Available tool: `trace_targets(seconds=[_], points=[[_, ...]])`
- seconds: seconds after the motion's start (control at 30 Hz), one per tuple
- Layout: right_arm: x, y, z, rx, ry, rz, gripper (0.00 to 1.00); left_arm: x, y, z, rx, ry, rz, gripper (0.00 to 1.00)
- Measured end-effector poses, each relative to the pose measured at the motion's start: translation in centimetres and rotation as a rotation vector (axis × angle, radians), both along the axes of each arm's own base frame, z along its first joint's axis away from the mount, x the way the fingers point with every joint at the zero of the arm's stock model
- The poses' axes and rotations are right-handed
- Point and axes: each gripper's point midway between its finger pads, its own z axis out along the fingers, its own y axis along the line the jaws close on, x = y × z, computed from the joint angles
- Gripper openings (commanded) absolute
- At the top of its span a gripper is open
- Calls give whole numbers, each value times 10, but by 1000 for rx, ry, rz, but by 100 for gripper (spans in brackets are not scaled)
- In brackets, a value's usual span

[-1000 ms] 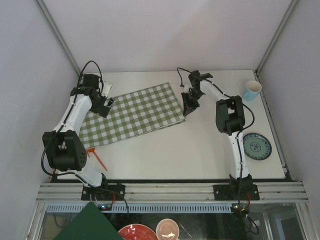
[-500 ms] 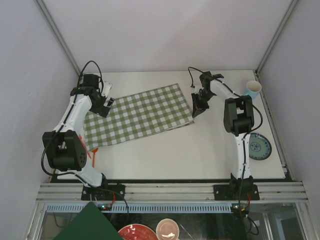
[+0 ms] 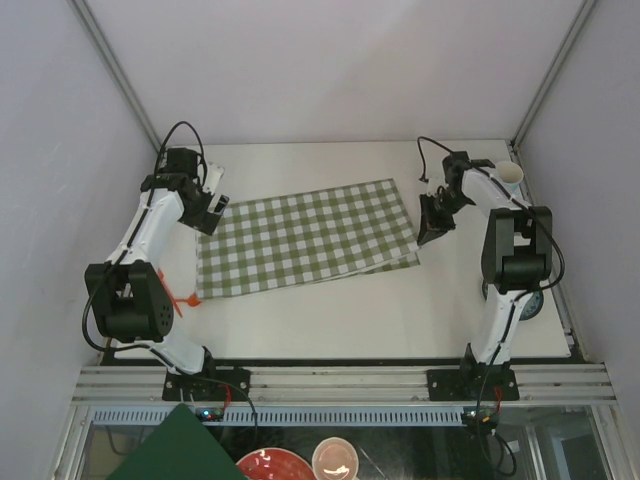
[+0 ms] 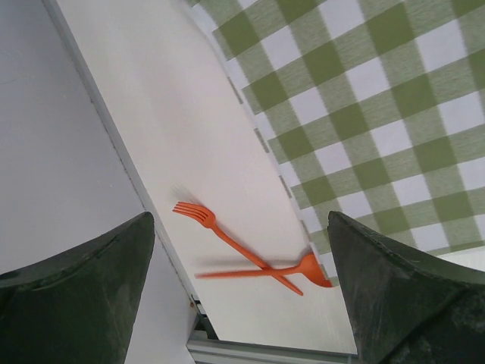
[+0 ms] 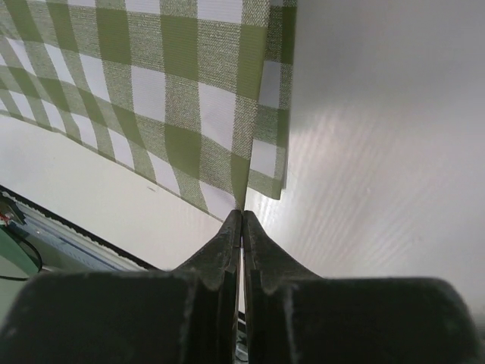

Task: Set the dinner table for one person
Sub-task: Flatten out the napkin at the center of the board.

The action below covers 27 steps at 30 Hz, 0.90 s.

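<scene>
A green-and-white checked cloth (image 3: pixel 305 240) lies spread on the off-white dinner table (image 3: pixel 330 310). My right gripper (image 3: pixel 430 226) is shut on the cloth's right edge. In the right wrist view the fingertips (image 5: pixel 242 214) pinch a fold of the cloth (image 5: pixel 167 83) just above the table (image 5: pixel 379 114). My left gripper (image 3: pixel 210 210) hangs open over the cloth's far left corner, holding nothing. Between its spread fingers (image 4: pixel 239 250) the left wrist view shows an orange fork (image 4: pixel 216 231) crossed with an orange spoon (image 4: pixel 307 267) beside the cloth's edge (image 4: pixel 364 114).
The orange cutlery (image 3: pixel 180 300) lies near the table's left edge, by the left arm. A white-and-blue cup (image 3: pixel 512 175) stands at the far right corner. A patterned plate (image 3: pixel 537 303) is mostly hidden behind the right arm. Walls close in on three sides.
My right gripper has moved right, dragging the cloth with it. The cloth has slid away from the left edge and off the cutlery. The left arm has stayed still.
</scene>
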Motion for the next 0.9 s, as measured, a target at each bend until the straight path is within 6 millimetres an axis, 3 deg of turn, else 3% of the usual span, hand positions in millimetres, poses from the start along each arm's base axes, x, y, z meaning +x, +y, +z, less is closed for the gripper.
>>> trace_targets(seconds=[0.17,0.33,0.6,0.9], points=[[-23,-17,-3,-1,22,-5,0,0,0,0,3,1,-6,100],[-43,-21,-9,3,53,16,0,-1,0,4,3,-9,-6,100],[-51,-23,-8,6,53,55,0,-2,0,13,4,-36,-7,100],[-63,-39,-2,-18,52,30,0,-2,0,15,5,-42,-7,100]])
